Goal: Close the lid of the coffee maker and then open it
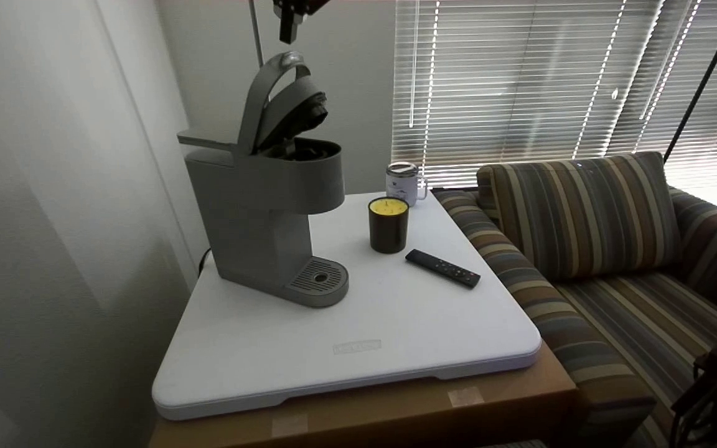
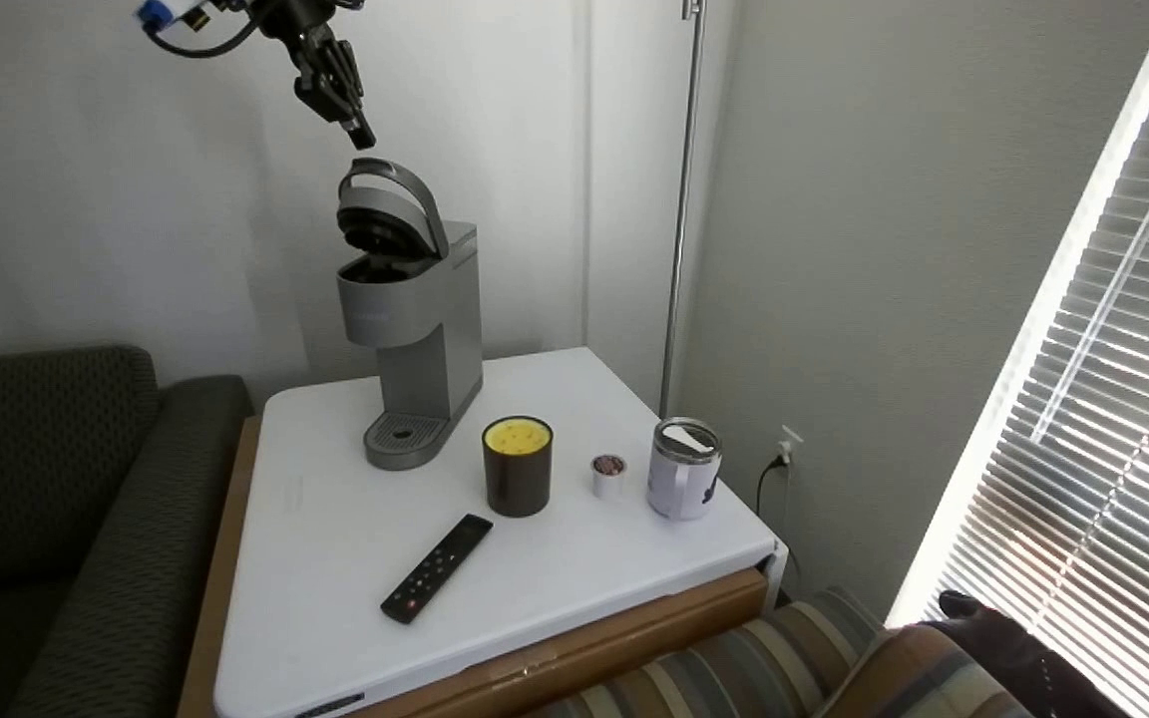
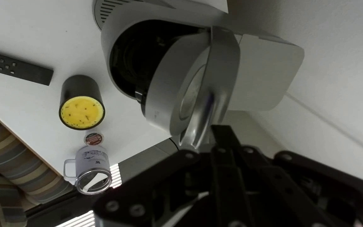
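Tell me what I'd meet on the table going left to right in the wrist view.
Remote → candle → coffee maker. The mug and pod are left out, since they overlap the candle's span across the picture.

The gripper (image 3: 223, 128) is black, all angular jointed links (image 3: 162, 170) dotted with round, greyish screws (image 3: 136, 210); its fingers (image 3: 226, 138) are narrow and square-cut. One link bears what may be pale lettering (image 3: 311, 186), too blurred to read. In an exterior view, a black cable (image 2: 197, 54) curves beneath a white part (image 2: 182, 6) with a bright blue end (image 2: 154, 14)
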`<act>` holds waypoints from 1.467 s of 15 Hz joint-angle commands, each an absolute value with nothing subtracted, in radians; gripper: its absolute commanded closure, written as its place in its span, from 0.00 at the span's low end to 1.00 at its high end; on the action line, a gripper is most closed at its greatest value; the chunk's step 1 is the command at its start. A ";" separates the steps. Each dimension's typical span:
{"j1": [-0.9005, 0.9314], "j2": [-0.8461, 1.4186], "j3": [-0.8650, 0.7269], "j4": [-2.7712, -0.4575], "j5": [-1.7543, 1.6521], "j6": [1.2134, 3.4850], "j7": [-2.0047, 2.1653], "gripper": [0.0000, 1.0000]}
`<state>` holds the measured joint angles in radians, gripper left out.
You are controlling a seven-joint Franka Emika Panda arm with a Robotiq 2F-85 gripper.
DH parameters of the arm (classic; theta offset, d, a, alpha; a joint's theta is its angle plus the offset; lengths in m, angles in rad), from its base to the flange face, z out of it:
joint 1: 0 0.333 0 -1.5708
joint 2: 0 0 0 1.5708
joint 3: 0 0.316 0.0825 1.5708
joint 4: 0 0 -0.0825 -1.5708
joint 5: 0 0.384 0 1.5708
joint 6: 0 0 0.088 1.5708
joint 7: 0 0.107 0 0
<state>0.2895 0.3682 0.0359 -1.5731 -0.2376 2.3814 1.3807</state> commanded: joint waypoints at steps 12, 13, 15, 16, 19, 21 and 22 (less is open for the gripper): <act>0.271 0.290 0.065 -1.570 -0.217 2.101 1.126 0.74; 0.273 0.288 0.065 -1.564 -0.224 2.071 1.104 0.74; 0.271 0.282 0.069 -1.559 -0.220 2.030 1.052 0.61; 0.272 0.279 0.071 -1.555 -0.220 2.006 1.026 0.53; 0.272 0.279 0.077 -1.530 -0.213 1.929 0.952 0.33; 0.271 0.282 0.085 -1.508 -0.195 1.862 0.905 0.19; 0.271 0.285 0.088 -1.496 -0.187 1.823 0.881 0.11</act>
<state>0.2891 0.2885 0.0661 -1.5268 -0.2250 1.9242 0.9668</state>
